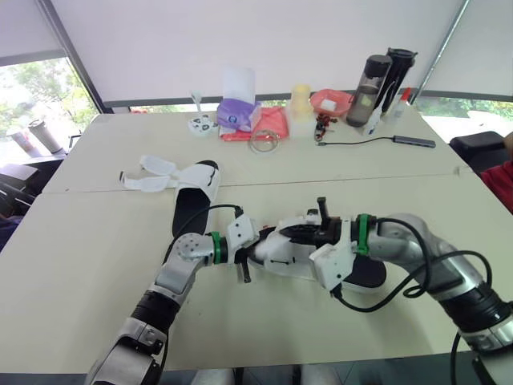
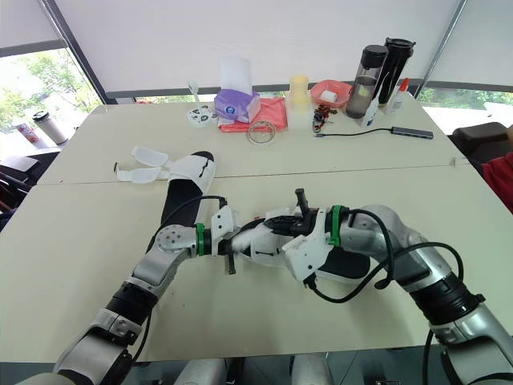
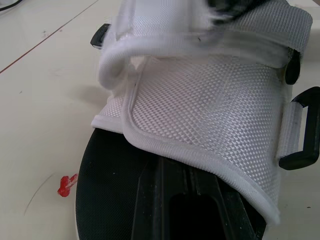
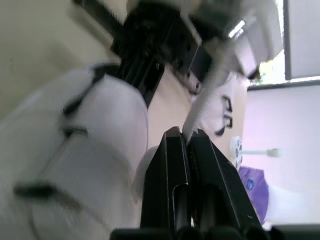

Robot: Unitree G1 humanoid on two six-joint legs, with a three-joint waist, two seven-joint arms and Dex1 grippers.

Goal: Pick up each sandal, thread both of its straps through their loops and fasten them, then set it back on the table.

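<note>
- Black jaws of the right gripper (image 4: 186, 134) are clenched tight on a thin white strap (image 4: 201, 107), which rises from between their tips.
- We see the left gripper (image 2: 231, 255) up against the 9 o'clock end of the same sandal (image 1: 282, 258); its jaws are clenched.
- That sandal, a white woven upper over a black sole, sits between both grippers, mid-counter (image 1: 80, 265).
- At 10 o'clock from it lies the second sandal (image 1: 196, 186), its straps splayed open toward 9 o'clock.
- Far off at 12 o'clock we note bottles (image 1: 377, 84) and a purple tissue pack (image 1: 237, 114).
</note>
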